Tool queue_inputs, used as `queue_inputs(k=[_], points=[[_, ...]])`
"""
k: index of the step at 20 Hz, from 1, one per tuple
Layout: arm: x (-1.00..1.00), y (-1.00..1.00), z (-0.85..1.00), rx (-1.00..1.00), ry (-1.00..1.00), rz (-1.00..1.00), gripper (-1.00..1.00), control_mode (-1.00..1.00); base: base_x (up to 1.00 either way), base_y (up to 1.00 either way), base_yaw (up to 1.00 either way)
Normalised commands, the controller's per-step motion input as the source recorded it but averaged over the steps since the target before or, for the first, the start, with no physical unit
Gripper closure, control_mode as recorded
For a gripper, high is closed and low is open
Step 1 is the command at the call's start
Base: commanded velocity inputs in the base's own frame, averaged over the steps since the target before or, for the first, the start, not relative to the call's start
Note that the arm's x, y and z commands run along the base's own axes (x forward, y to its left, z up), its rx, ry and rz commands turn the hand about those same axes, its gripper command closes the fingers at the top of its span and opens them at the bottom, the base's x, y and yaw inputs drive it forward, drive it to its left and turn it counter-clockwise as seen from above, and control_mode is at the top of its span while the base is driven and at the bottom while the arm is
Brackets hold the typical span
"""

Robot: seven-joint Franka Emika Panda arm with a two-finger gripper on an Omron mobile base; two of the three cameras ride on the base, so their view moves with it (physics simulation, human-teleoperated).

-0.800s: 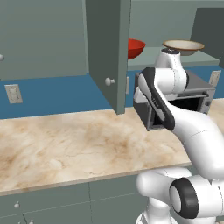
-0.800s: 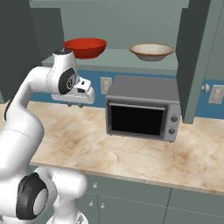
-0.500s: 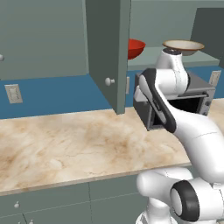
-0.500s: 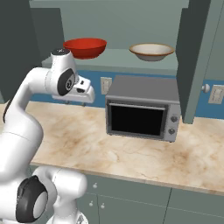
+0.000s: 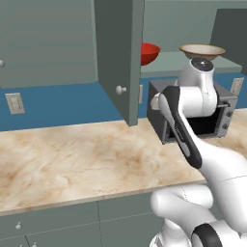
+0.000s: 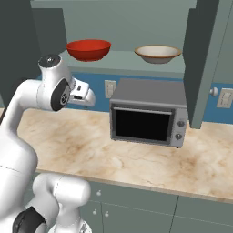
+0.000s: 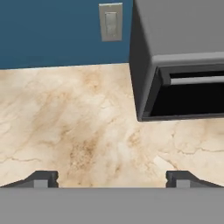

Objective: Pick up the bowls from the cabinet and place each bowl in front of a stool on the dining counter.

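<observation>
Two bowls rest on the shelf (image 6: 123,61) of the open cabinet: a glossy red bowl (image 6: 88,49) (image 5: 148,52) to the left and a cream bowl with a tan rim (image 6: 157,53) (image 5: 201,50) to the right. My gripper (image 6: 88,98) (image 7: 112,179) hangs below the red bowl, above the marble worktop, well apart from both bowls. Its jaws stand wide open with nothing between them. In the hand view it looks down at the worktop beside the microwave. The stool and the dining counter are out of view.
A dark grey microwave (image 6: 150,111) (image 7: 183,57) stands on the wall worktop (image 6: 91,141) under the cream bowl. Open cabinet doors jut out at left (image 5: 118,58) and right (image 6: 202,59). A wall outlet (image 7: 110,22) sits on the blue backsplash.
The arm has shifted only slightly near the cabinet. The bowls have not moved and the gripper has stayed open.
</observation>
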Motion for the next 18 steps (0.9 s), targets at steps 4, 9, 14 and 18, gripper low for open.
queue_inputs(k=[4,9,14,18], points=[[-0.05,0.13,0.37,0.0,-0.25,0.0,-1.0,-1.0,0.0,0.0,0.0],[0.0,0.0,0.4,0.08,-0.15,-0.11,-1.0,-1.0,0.0,0.0,0.0],[-0.05,0.0,0.32,0.18,-0.12,-0.18,-1.0,-1.0,0.0,0.0,0.0],[-0.07,0.0,0.41,0.25,-0.19,-0.18,-1.0,-1.0,0.0,0.0,0.0]])
